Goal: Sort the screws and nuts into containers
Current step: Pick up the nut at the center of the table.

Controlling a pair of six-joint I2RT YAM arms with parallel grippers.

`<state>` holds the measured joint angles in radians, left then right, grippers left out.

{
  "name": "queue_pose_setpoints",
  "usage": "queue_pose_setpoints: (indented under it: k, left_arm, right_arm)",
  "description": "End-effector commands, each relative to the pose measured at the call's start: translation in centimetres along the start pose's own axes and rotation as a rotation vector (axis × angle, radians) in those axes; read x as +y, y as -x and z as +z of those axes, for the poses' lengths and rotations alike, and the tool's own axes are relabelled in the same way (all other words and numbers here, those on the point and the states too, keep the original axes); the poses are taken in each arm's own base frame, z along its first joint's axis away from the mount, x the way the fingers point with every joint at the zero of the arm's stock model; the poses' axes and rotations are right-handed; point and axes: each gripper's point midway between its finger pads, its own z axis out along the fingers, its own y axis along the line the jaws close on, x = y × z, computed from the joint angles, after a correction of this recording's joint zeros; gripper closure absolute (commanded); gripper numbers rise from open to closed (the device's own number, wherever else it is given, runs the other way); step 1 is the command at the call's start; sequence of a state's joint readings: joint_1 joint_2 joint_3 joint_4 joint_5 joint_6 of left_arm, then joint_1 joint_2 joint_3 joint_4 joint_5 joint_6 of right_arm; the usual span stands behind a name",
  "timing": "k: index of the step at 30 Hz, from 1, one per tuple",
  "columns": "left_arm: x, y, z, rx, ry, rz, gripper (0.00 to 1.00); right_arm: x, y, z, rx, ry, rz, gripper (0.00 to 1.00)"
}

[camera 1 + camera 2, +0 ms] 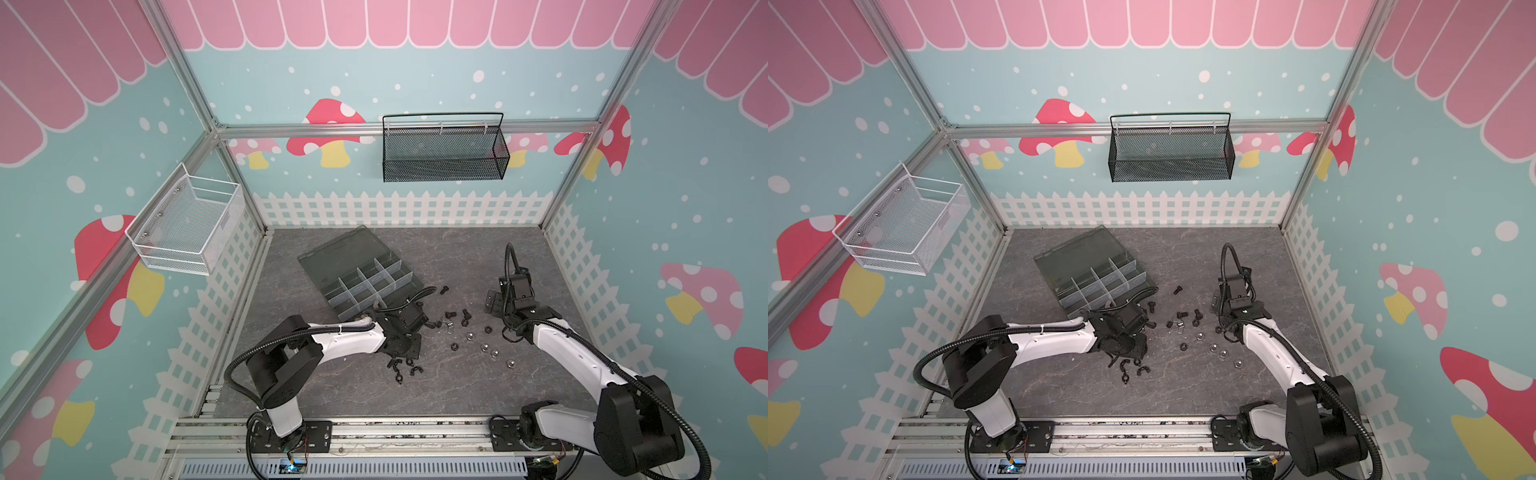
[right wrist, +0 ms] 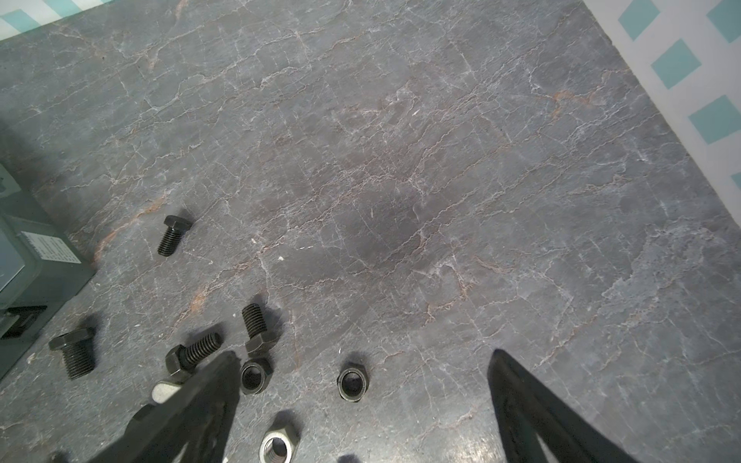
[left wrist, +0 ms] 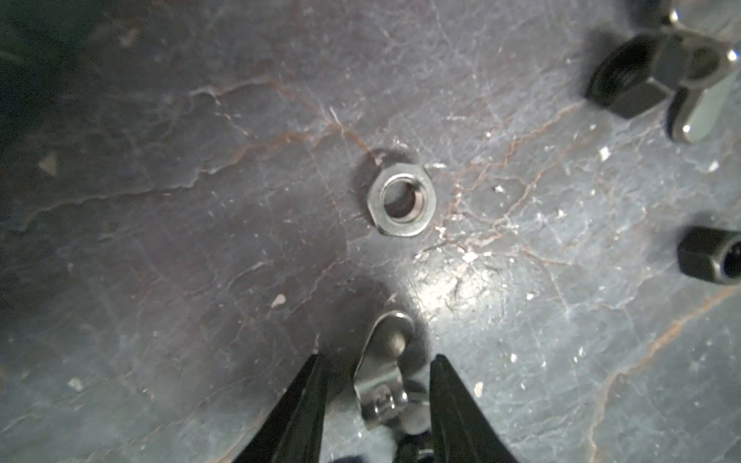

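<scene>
The containers are the square compartments of a dark grey organizer box [image 1: 365, 282] lying open at the table's middle left. Black screws [image 1: 451, 314], black hex nuts [image 1: 454, 345], shiny domed nuts [image 1: 484, 346] and black winged nuts [image 1: 401, 368] lie scattered in front of it. My left gripper [image 3: 377, 360] is low over the table and open. A silver winged nut [image 3: 383, 373] lies between its fingers with a gap on each side, and a silver hex nut [image 3: 401, 200] lies just ahead. My right gripper [image 2: 363, 356] is wide open over a black hex nut [image 2: 352, 381].
A black mesh basket [image 1: 444, 149] hangs on the back wall and a white wire basket [image 1: 187, 224] on the left wall. Several screws [image 2: 172, 234] lie near the box corner [image 2: 24, 260]. The left arm [image 1: 345, 340] reaches across the front of the box.
</scene>
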<state>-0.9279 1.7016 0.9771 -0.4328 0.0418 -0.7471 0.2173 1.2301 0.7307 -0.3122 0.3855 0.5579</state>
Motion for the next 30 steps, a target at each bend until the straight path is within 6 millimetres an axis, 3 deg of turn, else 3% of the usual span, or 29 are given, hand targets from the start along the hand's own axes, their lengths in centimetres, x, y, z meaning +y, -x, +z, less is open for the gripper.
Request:
queue_pose_setpoints:
  k: [1,10,14,21,30]
  left_arm:
    - [-0.6,1.1,0.4,-0.018,0.003,0.026,0.31]
    - [0.0,1.7,0.7,-0.013,0.049,0.041,0.41]
    - [0.8,1.7,0.9,-0.017,0.089,0.05,0.49]
    - [2.5,2.1,1.2,-0.012,0.205,0.102,0.56]
    - [2.8,2.0,1.5,0.009,0.234,0.124,0.65]
  right_arm:
    - [0.0,-0.3,0.3,0.002,-0.009,0.001,0.03]
    - [-0.2,-0.2,0.1,-0.004,-0.014,-0.002,0.03]
    - [-0.2,-0.3,0.1,-0.006,-0.011,0.002,0.03]
    - [-0.1,-0.4,0.2,-0.003,-0.01,-0.001,0.03]
    - [-0.4,0.1,-0.2,-0.024,-0.015,0.009,0.03]
